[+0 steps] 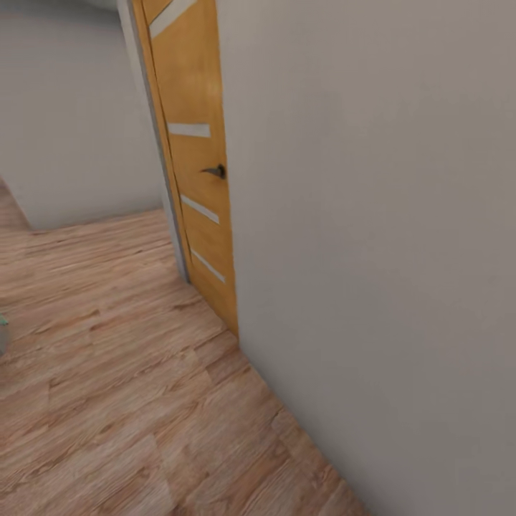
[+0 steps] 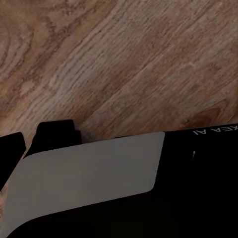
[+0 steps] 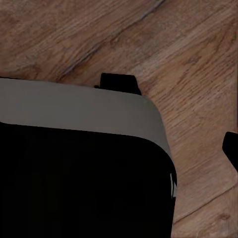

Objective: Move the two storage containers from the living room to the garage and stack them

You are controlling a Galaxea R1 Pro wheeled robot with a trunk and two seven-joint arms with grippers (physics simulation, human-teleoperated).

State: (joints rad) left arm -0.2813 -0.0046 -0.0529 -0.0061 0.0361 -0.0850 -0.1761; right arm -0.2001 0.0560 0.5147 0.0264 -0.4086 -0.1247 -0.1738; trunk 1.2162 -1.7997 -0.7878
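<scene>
The robot is facing a grey wall (image 1: 373, 215) with a wooden door (image 1: 193, 165) and its dark handle (image 1: 215, 171) ahead, rolling over light plank flooring (image 1: 107, 373). No orange bin is appearing here, so where the containers are lying cannot be said. Both wrist cameras are looking down past the robot's black and grey body (image 2: 89, 183) at the planks (image 3: 198, 64); whether either pincer is spread or closed, I cannot tell. Judging by the task, the bins should be handling as light, stiff, smooth-walled trays: gripping a wall's rim from above, or opposite walls with both arms, looks safest, since smooth plastic may be slipping.
</scene>
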